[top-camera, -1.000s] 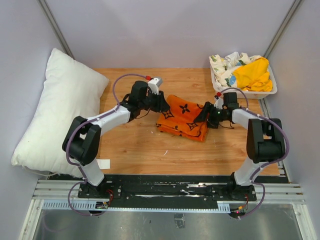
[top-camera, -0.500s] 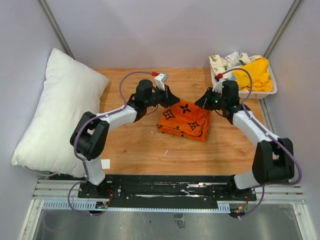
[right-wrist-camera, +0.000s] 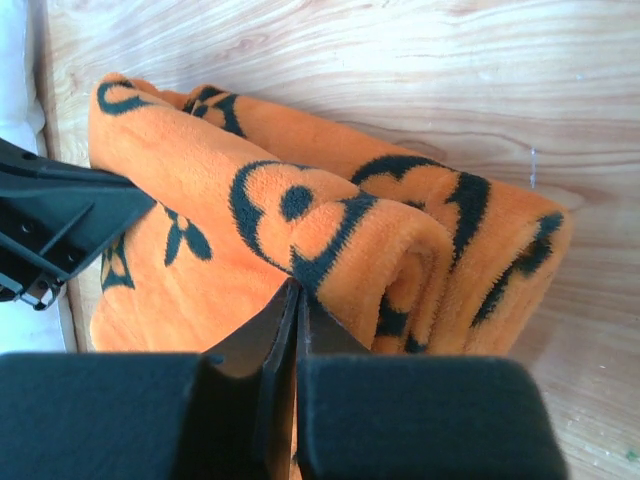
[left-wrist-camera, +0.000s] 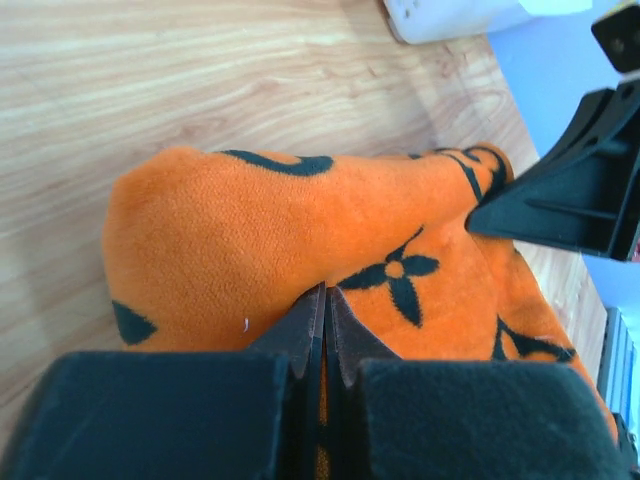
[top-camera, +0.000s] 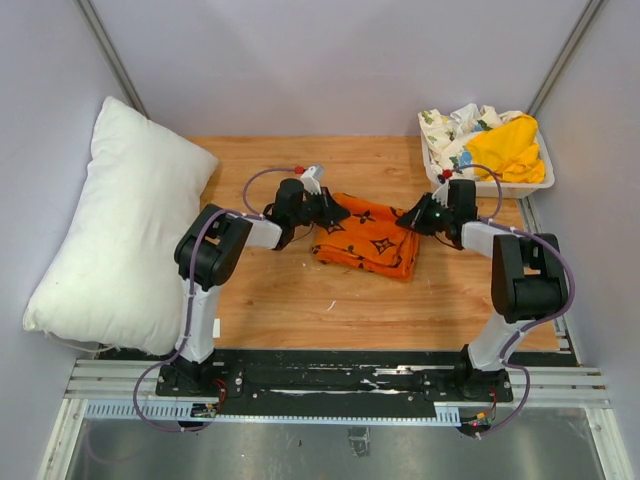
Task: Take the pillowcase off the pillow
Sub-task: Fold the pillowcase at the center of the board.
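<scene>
The orange pillowcase [top-camera: 368, 240] with black motifs lies folded in the middle of the wooden table, empty and apart from the pillow. The plump white pillow [top-camera: 115, 230] leans against the left wall. My left gripper [top-camera: 340, 212] is shut, its tips pressed against the pillowcase's [left-wrist-camera: 250, 220] back left edge; no fold shows between them [left-wrist-camera: 325, 290]. At the back right edge my right gripper [top-camera: 403, 218] is shut too, its tips [right-wrist-camera: 297, 285] touching a rolled fold of the pillowcase [right-wrist-camera: 200, 180]. Each wrist view shows the other gripper across the cloth.
A white bin [top-camera: 530, 185] at the back right holds a yellow cloth [top-camera: 508, 148] and a white floral cloth [top-camera: 450, 128]. A small white tag [top-camera: 207, 328] lies near the left arm's base. Grey walls close in the table on three sides.
Both grippers have shut. They went from the pillowcase's left and right sides toward the back, then settled low at its back corners. The pillowcase lies a little flatter.
</scene>
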You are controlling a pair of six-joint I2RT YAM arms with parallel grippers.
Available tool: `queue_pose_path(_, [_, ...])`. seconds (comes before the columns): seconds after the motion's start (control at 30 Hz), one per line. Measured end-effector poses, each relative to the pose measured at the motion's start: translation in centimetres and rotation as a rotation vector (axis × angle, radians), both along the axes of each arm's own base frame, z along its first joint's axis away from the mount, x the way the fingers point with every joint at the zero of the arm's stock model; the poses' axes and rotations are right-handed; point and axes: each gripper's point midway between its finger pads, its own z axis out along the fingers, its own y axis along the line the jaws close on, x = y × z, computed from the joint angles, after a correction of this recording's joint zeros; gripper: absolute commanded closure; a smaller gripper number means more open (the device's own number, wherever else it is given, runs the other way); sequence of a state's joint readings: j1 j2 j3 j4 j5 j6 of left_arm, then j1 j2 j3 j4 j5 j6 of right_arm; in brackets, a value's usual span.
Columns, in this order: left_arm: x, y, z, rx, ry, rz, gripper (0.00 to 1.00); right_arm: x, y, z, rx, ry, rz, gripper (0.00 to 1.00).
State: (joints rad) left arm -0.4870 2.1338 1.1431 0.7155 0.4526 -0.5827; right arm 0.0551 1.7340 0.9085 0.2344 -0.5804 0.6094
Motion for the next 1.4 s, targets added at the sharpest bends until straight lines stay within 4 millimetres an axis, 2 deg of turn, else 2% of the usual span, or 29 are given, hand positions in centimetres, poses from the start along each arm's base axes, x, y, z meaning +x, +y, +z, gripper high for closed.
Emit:
queue_pose_path(0.17, [1.2,0.6,0.2,0.025,-0.009,0.059,0.95,-0.2,0.0,-0.5,0.022,-0.001,-0.004,0.99])
queue_pose_path(0.27, [1.6,1.1,0.6,0.054,-0.020,0.077,0.89,-0.3,0.1,-0.4,0.026,-0.003,0.001,0.99])
queue_pose_path(0.33, [1.8,1.7,1.3,0.082,-0.037,0.093,0.79,-0.5,0.1,-0.1,0.022,-0.004,0.002,0.99])
queue_pose_path(0.4, [2.0,2.4,2.6,0.113,-0.066,0.112,0.60,-0.7,-0.1,0.6,0.010,-0.014,0.004,0.95])
queue_pose_path(0.47, [2.1,3.1,4.7,0.135,-0.111,0.127,0.48,-1.1,-0.3,2.0,-0.016,-0.039,0.007,0.83])
queue_pose_path(0.53, [2.1,3.7,7.0,0.150,-0.153,0.137,0.40,-1.2,-0.4,3.8,-0.039,-0.079,0.012,0.73])
queue_pose_path(0.63, [1.5,4.2,10.2,0.176,-0.214,0.164,0.38,-0.6,-0.5,7.4,-0.081,-0.163,0.021,0.71])
queue_pose_path(0.73, [-0.5,2.4,11.9,0.196,-0.244,0.157,0.38,0.8,-0.8,10.9,-0.137,-0.236,0.019,0.70])
queue_pose_path(0.8, [-2.6,0.5,12.0,0.203,-0.243,0.128,0.37,1.6,-0.6,12.4,-0.174,-0.269,0.022,0.69])
queue_pose_path(0.87, [-4.7,-1.1,10.9,0.207,-0.217,0.094,0.38,2.5,0.1,13.7,-0.210,-0.292,0.041,0.69])
queue_pose_path(0.9, [-5.8,-1.6,9.8,0.212,-0.191,0.080,0.37,2.9,0.4,13.8,-0.225,-0.294,0.049,0.68])
queue_pose_path(0.97, [-7.3,-1.3,7.0,0.236,-0.123,0.075,0.37,3.8,0.8,14.1,-0.251,-0.302,0.061,0.69])
queue_pose_path(1.0, [-8.0,-0.6,5.3,0.258,-0.081,0.085,0.37,4.2,1.3,12.4,-0.265,-0.266,0.077,0.69])
queue_pose_path(1.03, [-8.5,0.1,3.8,0.277,-0.043,0.097,0.37,4.5,1.4,11.6,-0.273,-0.245,0.083,0.69])
queue_pose_path(1.13, [-9.5,1.9,0.8,0.320,0.031,0.130,0.37,5.0,1.4,7.3,-0.313,-0.143,0.102,0.70])
queue_pose_path(1.27, [-9.9,2.7,-0.1,0.325,0.049,0.161,0.37,4.7,0.6,2.5,-0.367,-0.024,0.101,0.71])
queue_pose_path(1.4, [-9.8,3.0,0.2,0.319,0.042,0.178,0.36,4.5,-0.1,1.2,-0.404,0.006,0.088,0.73])
